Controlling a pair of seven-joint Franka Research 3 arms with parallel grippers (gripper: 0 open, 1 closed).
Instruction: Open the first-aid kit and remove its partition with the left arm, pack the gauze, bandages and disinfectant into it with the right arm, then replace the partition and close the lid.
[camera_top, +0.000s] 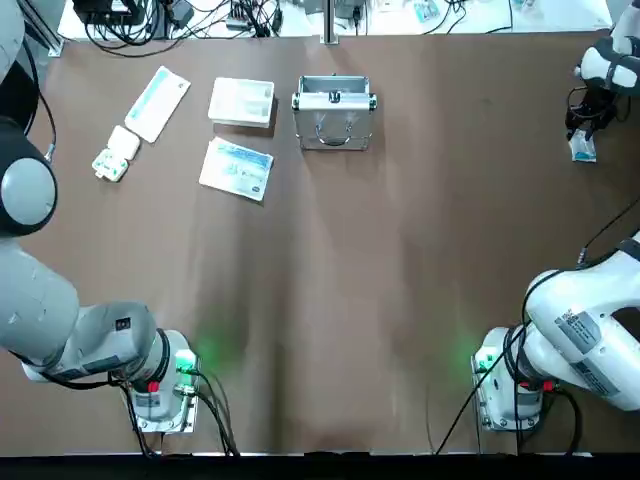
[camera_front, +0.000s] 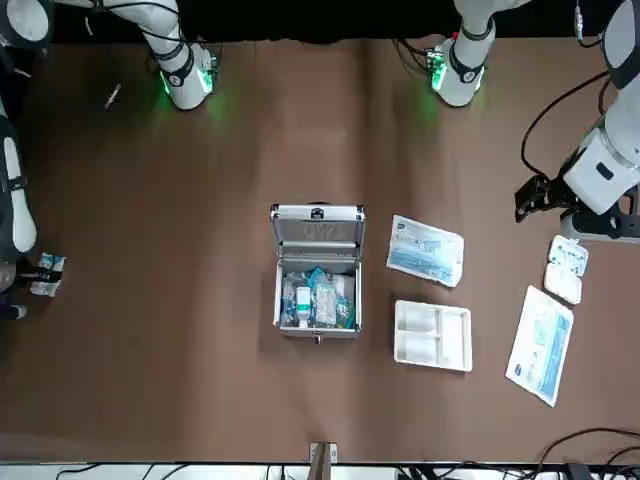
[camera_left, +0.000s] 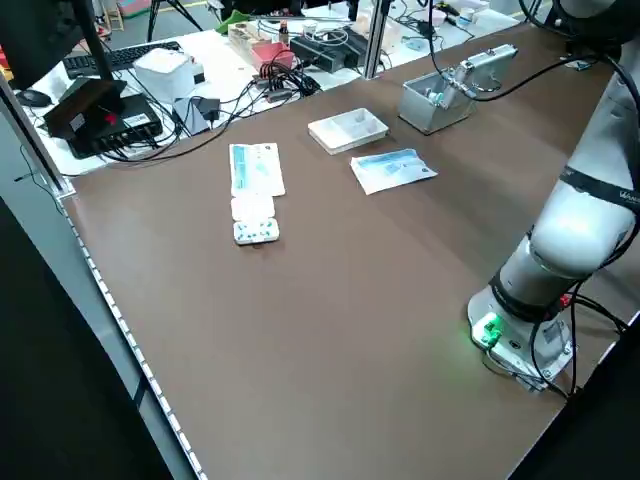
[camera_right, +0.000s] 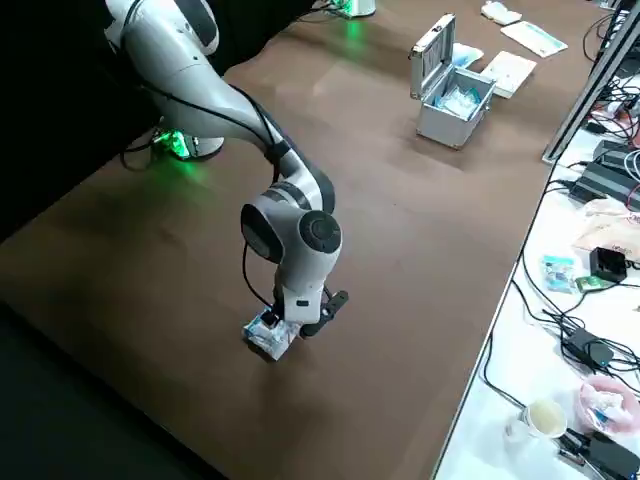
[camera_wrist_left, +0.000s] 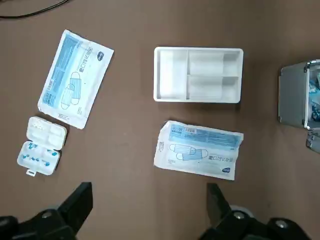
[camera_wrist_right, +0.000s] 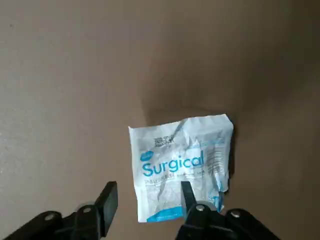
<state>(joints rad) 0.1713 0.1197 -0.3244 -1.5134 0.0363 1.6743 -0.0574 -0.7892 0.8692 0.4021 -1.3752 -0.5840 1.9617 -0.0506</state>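
right gripper (camera_wrist_right: 147, 200) jaws open over the surgical packet (camera_wrist_right: 181, 165) — centre, drop straight, pinch both edges; left gripper (camera_wrist_left: 150, 205) open too, idle above the mask packet.

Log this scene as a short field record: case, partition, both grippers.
case: open, lid upright, packets and a small bottle inside
partition: out on the table, beside the case
left gripper: open, above the mask packet
right gripper: open, over a Surgical packet far from the case
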